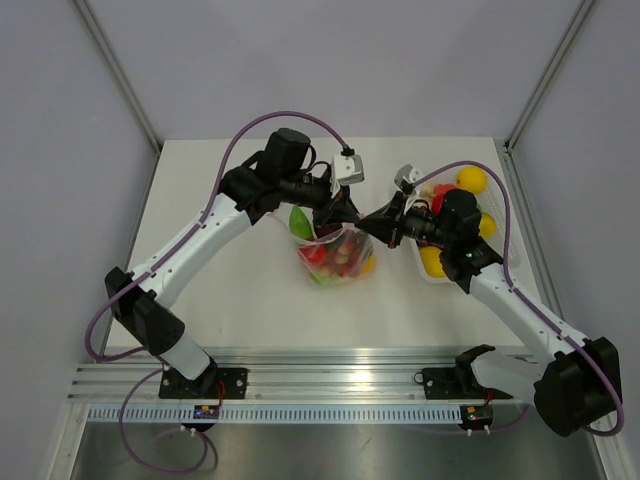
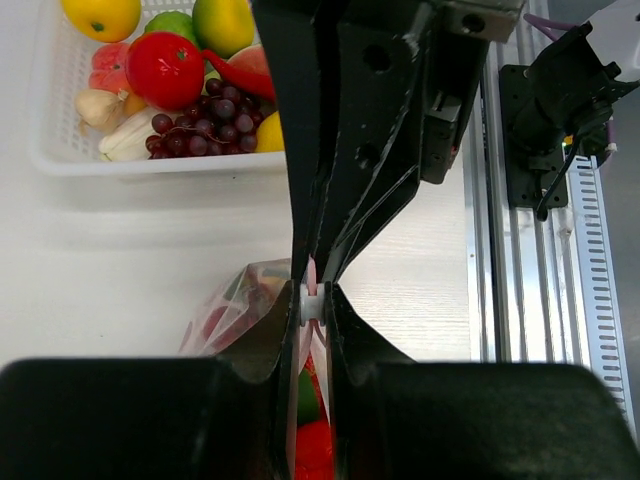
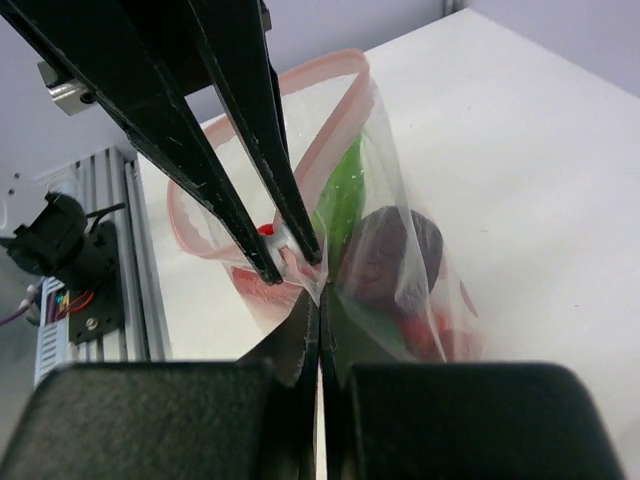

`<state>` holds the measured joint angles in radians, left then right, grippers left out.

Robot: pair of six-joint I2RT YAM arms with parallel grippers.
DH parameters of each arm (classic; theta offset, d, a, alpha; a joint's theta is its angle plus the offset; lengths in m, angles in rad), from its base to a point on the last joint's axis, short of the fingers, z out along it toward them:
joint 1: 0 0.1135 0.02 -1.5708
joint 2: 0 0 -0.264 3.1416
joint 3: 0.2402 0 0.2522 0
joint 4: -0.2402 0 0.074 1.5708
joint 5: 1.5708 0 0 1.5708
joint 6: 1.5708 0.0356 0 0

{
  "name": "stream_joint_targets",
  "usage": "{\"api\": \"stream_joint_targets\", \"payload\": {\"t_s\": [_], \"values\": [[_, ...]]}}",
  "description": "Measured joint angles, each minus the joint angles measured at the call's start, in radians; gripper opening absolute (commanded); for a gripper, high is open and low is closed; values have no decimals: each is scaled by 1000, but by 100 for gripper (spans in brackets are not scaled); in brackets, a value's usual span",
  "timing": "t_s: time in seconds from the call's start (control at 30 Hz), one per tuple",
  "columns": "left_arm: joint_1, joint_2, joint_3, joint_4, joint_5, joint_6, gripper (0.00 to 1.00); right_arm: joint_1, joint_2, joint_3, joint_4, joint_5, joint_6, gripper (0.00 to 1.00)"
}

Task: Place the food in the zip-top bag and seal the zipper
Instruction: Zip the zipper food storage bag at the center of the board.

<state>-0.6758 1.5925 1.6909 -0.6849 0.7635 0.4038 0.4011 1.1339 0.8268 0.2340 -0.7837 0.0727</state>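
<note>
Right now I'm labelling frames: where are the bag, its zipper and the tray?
bag (image 1: 338, 258), top view, its filled lower part.
zipper (image 3: 325, 62), right wrist view, top of the pink strip.
tray (image 2: 150, 163), left wrist view, near wall.

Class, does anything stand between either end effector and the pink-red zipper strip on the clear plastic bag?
Yes, the white zipper slider at the left end effector; only the right end effector pinches the pink-red zipper strip directly.

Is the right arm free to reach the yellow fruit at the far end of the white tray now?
Probably not yet. The right hand is shut on the zipper of the zip-top bag and must let go first. The yellow fruit lies uncovered in the tray close by.
</note>
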Motion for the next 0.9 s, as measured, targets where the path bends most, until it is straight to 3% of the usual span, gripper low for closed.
{"api": "stream_joint_targets", "payload": {"t_s": [0.4, 0.9], "values": [[11, 0, -16, -1, -5, 0, 0, 2, -77, -124, 188, 195, 123, 0], [92, -115, -157, 7, -54, -12, 0, -15, -179, -161, 178, 323, 129, 0]]}}
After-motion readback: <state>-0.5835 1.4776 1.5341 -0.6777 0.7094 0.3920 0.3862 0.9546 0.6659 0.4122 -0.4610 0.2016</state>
